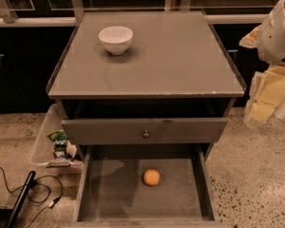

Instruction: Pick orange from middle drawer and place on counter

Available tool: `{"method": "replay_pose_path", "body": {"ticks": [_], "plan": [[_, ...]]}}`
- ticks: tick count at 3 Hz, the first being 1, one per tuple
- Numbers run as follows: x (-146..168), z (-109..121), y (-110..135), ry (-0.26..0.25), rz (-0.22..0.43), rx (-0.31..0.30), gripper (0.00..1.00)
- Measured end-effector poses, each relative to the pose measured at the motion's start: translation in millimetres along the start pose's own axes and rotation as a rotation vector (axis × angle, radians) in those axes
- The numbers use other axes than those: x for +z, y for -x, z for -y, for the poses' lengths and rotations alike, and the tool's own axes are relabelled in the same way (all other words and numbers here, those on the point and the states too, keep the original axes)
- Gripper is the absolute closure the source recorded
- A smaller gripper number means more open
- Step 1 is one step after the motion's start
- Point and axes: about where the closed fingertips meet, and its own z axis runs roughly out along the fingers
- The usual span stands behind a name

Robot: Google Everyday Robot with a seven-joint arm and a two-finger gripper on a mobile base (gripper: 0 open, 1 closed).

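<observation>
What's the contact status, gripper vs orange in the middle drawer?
Apart. The camera view shows the gripper at the right edge, beside the counter. The orange sits alone on the middle drawer floor, with a wide gap between them.

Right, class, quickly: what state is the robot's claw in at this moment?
Claw: at the right edge beside the counter; open or closed cannot be told. Not holding the orange, which lies in the open drawer.
</observation>
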Motion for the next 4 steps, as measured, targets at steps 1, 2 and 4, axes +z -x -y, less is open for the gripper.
{"method": "replay_pose_path", "body": {"ticks": [1,2,4], "plan": [[-0.8,0.1,0.5,-0.003,-0.001,0.0,0.0],[19.9,-20.7,-3.4,0.026,-0.047,0.017,0.0],[140.1,-100.9,-49.9,0.164,-0.101,0.073,0.0]]}}
